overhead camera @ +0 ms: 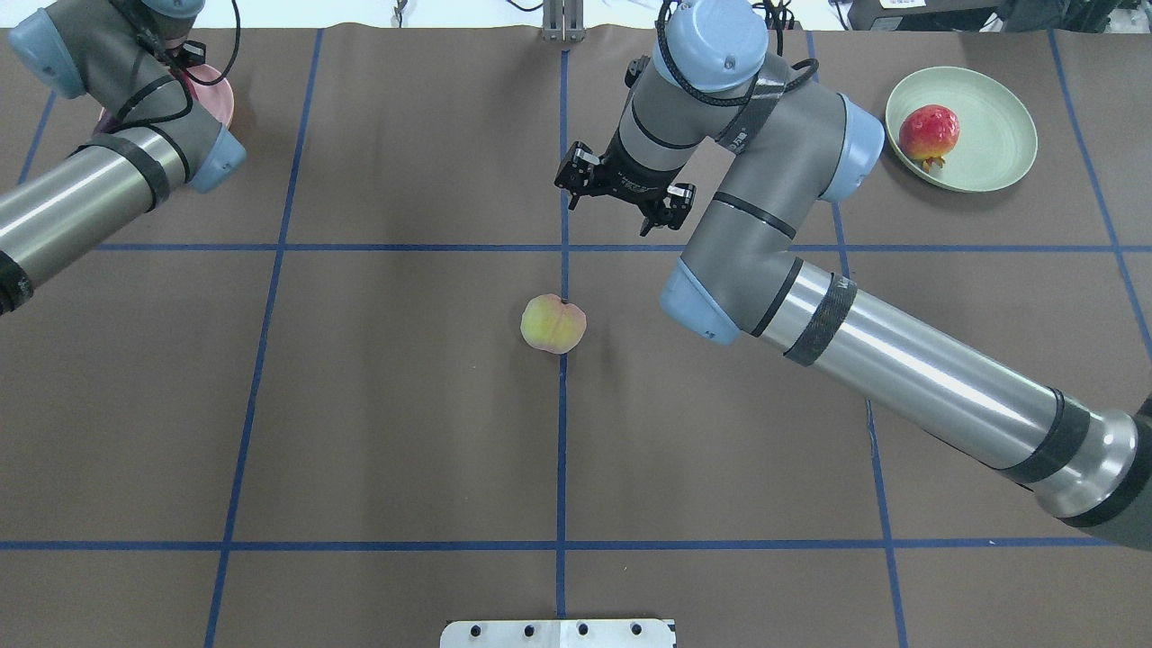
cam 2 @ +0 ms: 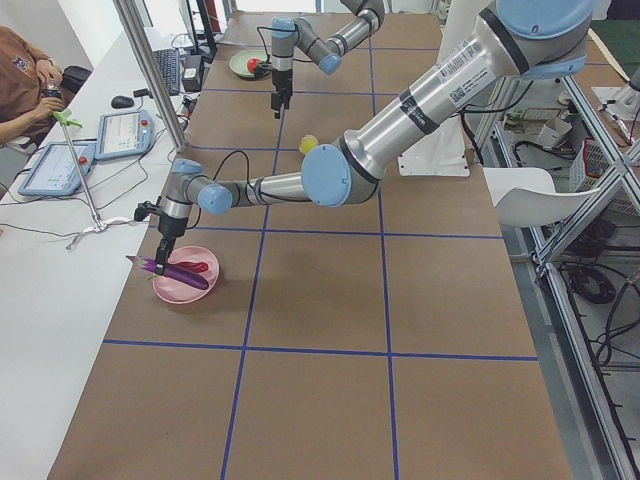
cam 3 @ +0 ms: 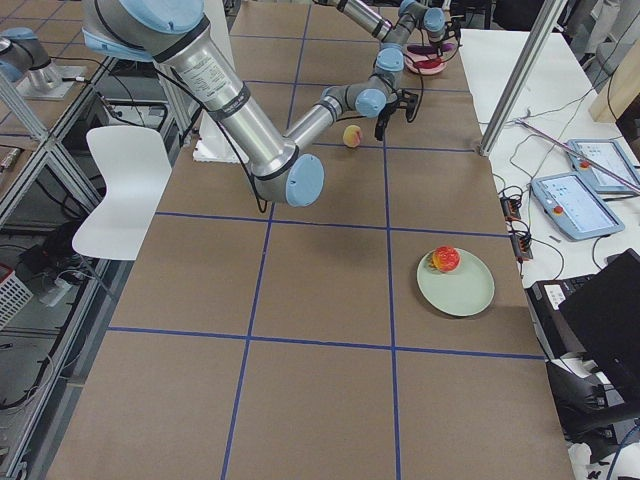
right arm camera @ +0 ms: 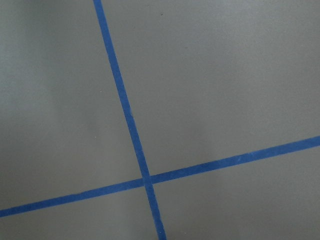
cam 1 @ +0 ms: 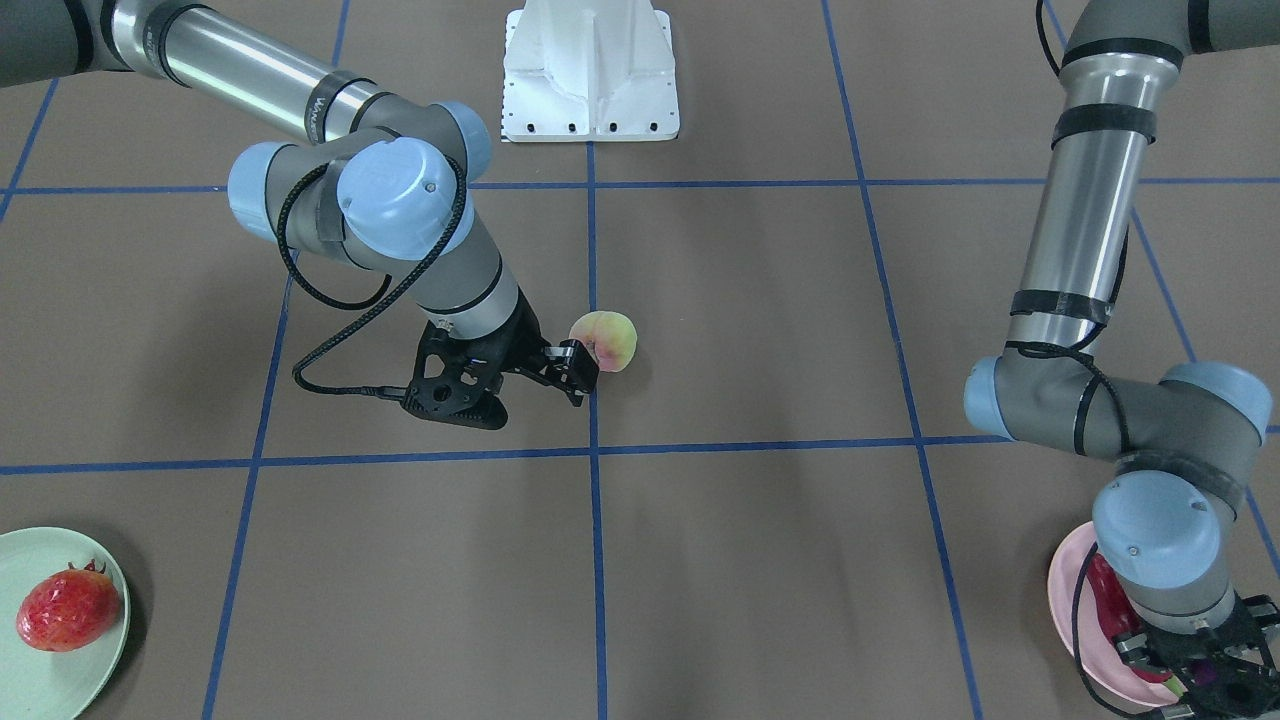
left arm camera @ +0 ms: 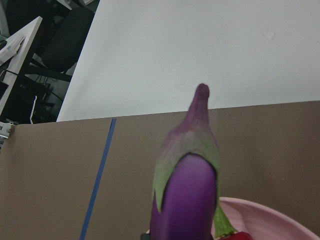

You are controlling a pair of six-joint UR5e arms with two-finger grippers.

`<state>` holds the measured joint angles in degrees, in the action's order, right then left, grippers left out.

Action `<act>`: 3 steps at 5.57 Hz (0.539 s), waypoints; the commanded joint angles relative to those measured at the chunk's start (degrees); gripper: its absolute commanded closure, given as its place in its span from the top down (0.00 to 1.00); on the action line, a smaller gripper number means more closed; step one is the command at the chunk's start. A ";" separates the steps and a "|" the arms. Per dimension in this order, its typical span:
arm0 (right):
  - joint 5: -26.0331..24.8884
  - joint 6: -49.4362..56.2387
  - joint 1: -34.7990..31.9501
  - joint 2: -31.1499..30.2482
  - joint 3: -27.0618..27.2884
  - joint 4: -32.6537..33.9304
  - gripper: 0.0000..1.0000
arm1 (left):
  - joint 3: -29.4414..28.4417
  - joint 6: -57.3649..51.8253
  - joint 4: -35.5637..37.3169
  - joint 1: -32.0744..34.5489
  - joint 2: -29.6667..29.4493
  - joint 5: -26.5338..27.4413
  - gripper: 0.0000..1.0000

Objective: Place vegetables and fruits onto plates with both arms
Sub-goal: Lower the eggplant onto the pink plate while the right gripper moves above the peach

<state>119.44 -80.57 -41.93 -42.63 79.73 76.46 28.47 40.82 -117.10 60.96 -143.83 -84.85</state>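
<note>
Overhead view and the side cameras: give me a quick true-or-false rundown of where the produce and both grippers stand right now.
1. The peach lies on the bare table, on no plate. True.
2. The green plate is empty. False: the strawberry-like fruit sits on it.
3. The right gripper is shut on the peach. False: it is open and empty, and clear of the peach.
4. The left gripper holds the eggplant at the pink plate. True.
5. The chili lies on the table beside the pink plate. False: it lies on the pink plate.
</note>
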 commanded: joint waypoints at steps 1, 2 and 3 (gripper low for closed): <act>-0.26 -0.02 1.05 0.00 -0.10 0.09 1.00 | -0.08 -1.95 -0.32 0.47 0.05 -0.14 1.00; -1.13 -0.11 2.54 0.00 -0.11 0.18 1.00 | 0.44 -3.62 -0.24 1.69 -0.04 -1.19 1.00; -1.58 -1.42 4.20 0.52 -0.11 0.09 1.00 | 1.05 -5.73 -0.23 3.53 -0.04 -4.59 1.00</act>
<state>118.31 -81.14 -39.08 -42.42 79.64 76.59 29.05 36.78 -117.34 63.11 -143.86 -87.11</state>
